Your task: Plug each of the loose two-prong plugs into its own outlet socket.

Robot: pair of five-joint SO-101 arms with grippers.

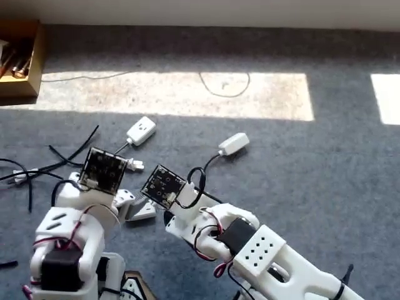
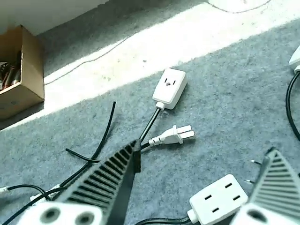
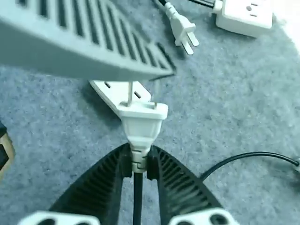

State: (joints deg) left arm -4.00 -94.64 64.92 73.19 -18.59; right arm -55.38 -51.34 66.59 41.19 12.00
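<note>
My right end effector (image 3: 137, 161): pinching plug (image 3: 140, 117), prongs aimed at socket (image 3: 119, 91).
My left end effector (image 2: 204, 147): spread over carpet (image 2: 234, 93), near loose plug (image 2: 171, 136).

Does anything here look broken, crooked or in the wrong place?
Nothing looks broken. The black cords and white outlet boxes lie scattered across the carpet, and one white plug lies loose, not in any socket.
</note>
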